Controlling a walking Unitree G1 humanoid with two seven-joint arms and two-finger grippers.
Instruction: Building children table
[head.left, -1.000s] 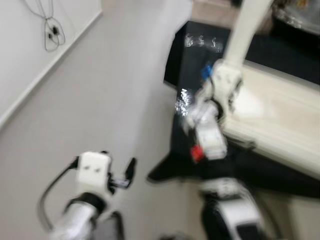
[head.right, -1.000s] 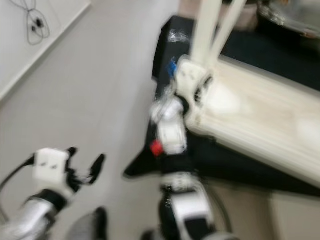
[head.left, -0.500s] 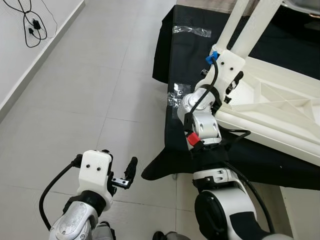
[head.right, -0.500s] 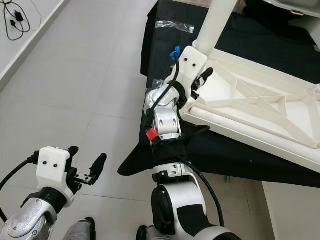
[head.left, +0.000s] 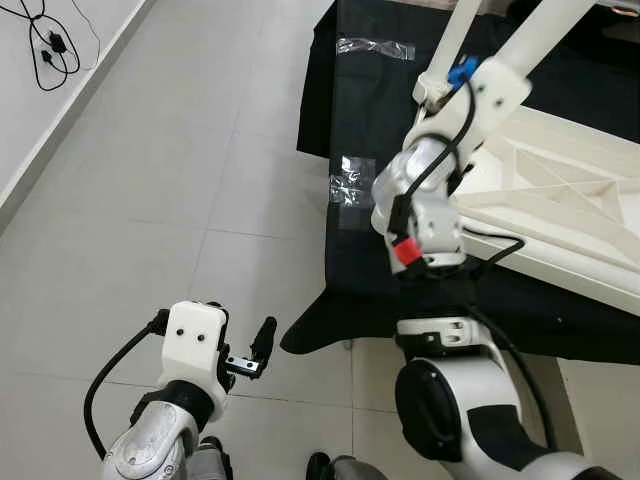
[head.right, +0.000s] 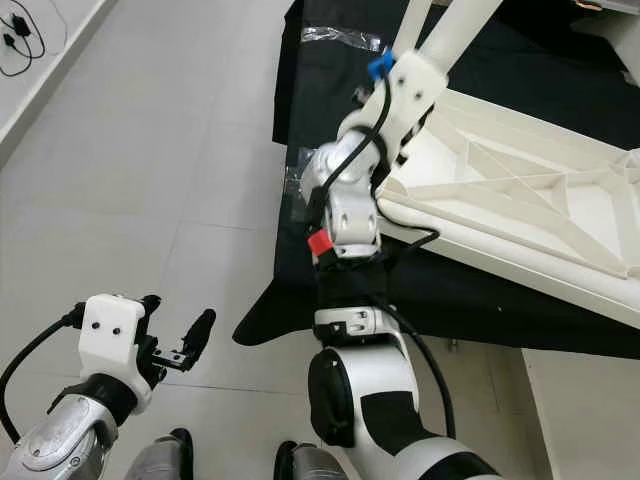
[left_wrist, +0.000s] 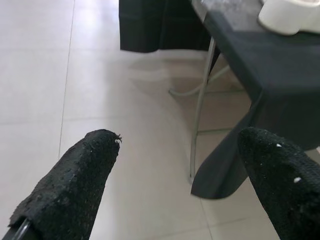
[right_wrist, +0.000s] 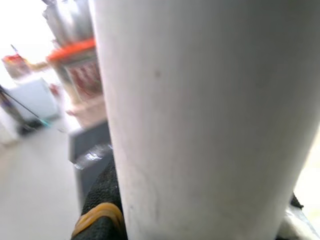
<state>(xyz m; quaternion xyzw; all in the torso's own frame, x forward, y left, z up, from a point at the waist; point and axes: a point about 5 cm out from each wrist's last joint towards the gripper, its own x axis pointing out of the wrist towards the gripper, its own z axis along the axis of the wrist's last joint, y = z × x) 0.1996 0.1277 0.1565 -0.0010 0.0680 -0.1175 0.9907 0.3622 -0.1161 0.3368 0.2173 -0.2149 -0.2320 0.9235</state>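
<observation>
A white children's table (head.left: 560, 200) lies upside down on a black-covered table (head.left: 365, 110), one leg (head.left: 545, 35) pointing up. My right arm holds a loose leg above the upturned top. In the right wrist view my right gripper (right_wrist: 200, 190) is shut on the white table leg (right_wrist: 200, 100), and one black finger (right_wrist: 100, 210) with a yellow band lies against its side. My left gripper (head.left: 240, 335) hangs low over the tiled floor, open and holding nothing; its fingers (left_wrist: 75, 185) stand wide apart.
The black cloth hangs to a point near the floor (head.left: 305, 335) beside my left gripper. A thin metal table leg (left_wrist: 200, 115) stands under it. Clear tape patches (head.left: 350, 180) stick to the cloth. A cable (head.left: 45, 45) lies by the left wall. Open tile floor (head.left: 150, 200) lies to the left.
The blur has cleared and the view has shifted. My right gripper has risen with the loose leg in its grip. The left gripper has stayed open in place.
</observation>
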